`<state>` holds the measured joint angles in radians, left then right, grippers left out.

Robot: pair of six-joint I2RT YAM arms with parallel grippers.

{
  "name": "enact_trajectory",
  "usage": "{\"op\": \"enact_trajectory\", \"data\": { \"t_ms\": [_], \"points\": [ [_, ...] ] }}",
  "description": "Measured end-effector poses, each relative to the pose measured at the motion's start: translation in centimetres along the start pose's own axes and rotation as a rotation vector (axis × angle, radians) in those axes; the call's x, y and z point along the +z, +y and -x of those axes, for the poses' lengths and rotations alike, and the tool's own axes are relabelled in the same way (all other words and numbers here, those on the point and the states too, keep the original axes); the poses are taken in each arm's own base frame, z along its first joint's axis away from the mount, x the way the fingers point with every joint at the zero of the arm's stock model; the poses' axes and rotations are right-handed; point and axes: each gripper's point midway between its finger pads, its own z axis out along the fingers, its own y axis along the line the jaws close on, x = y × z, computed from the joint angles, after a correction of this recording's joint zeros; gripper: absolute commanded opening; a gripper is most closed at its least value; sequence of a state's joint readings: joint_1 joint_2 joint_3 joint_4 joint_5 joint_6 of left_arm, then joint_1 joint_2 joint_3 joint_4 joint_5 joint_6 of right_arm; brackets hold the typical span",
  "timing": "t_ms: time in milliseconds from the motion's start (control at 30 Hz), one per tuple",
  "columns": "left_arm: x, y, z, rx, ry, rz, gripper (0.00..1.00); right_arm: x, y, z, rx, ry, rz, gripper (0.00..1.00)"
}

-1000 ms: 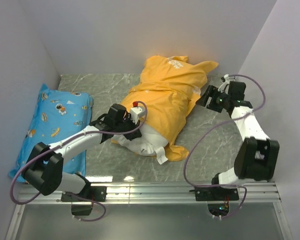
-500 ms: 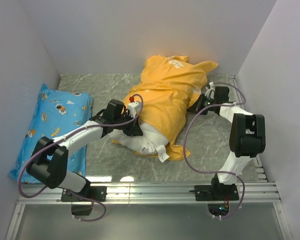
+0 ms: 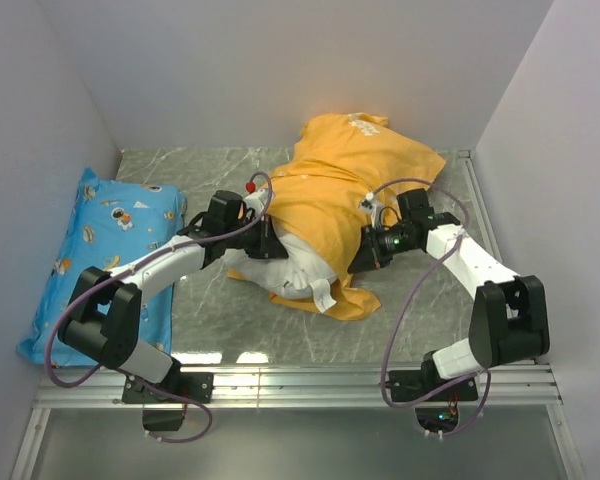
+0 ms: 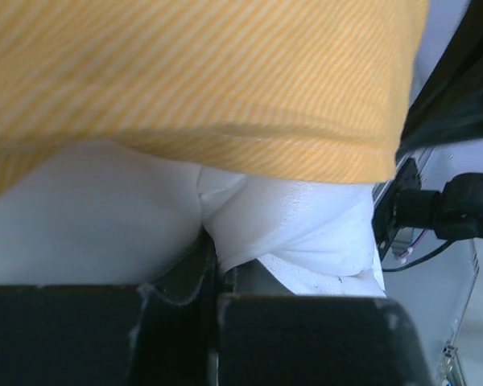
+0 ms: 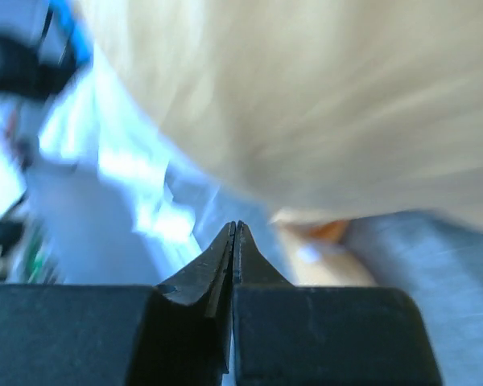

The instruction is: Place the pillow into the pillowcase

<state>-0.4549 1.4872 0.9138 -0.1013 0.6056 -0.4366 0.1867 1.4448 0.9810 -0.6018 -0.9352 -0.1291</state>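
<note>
Near the middle of the grey marbled table [image 3: 180, 165], an orange pillowcase [image 3: 345, 185] lies crumpled with its open end toward the arms. A white pillow [image 3: 298, 272] is mostly inside it, and the pillow's near end bulges out of the mouth.

The step in hand, as I judge it, is working the exposed end of the pillow into the case.

Left gripper [image 4: 217, 269] — jaws shut, with a fold of the white pillow pinched between them, right under the case's orange hem.

Right gripper [image 5: 235, 232] — jaws shut tip to tip, with nothing visible between them. Its blurred wrist view shows pale orange cloth just beyond the tips, apart from them. From above it sits at the case's right edge, near the mouth.

The next move likely calls for the right gripper to open and take the hem. The case could then be drawn over the bare end while the left pushes the pillow deeper.

A blue cartoon-print pillow [image 3: 100, 240] lies well apart, by the left wall.
</note>
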Motion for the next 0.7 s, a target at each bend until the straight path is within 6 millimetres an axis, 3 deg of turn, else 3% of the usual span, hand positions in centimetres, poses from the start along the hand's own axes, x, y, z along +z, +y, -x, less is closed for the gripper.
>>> {"op": "enact_trajectory", "data": {
  "t_ms": [133,200,267,300,367,400,467,500,600,700],
  "points": [
    [0.1,-0.5,1.0,-0.015,-0.035,-0.016,0.00,0.4,0.5,-3.6,0.093,0.156,0.081,0.00],
    [0.3,-0.6,1.1,-0.030,-0.039,-0.021,0.00,0.8,-0.2,-3.2,0.125,0.179,0.079,0.00],
    [0.4,-0.6,1.3,-0.042,-0.043,-0.025,0.00,1.0,-0.8,-0.9,0.125,0.152,0.070,0.00],
    [0.5,-0.6,1.3,-0.046,-0.044,-0.027,0.00,0.9,-0.8,0.7,0.109,0.131,0.064,0.19],
    [0.5,-0.6,1.3,-0.046,-0.045,-0.029,0.00,0.4,-0.8,3.8,0.055,0.076,0.041,0.41],
    [0.5,-0.6,1.4,-0.046,-0.046,-0.030,0.00,0.0,-0.7,4.9,0.030,0.047,0.021,0.71],
    [0.4,-0.7,1.5,-0.046,-0.046,-0.033,0.00,-1.0,-0.6,5.4,0.002,0.005,-0.025,0.89],
    [0.4,-0.7,1.5,-0.047,-0.044,-0.036,0.00,-1.7,-0.9,4.9,-0.021,-0.020,-0.071,0.96],
    [0.3,-0.9,1.9,-0.049,-0.042,-0.048,0.00,-2.8,-1.4,0.9,-0.037,-0.017,-0.196,0.97],
    [0.4,-1.2,2.4,-0.054,-0.040,-0.066,0.00,-2.0,-1.6,-2.3,-0.098,0.055,-0.288,0.98]
  ]
}}
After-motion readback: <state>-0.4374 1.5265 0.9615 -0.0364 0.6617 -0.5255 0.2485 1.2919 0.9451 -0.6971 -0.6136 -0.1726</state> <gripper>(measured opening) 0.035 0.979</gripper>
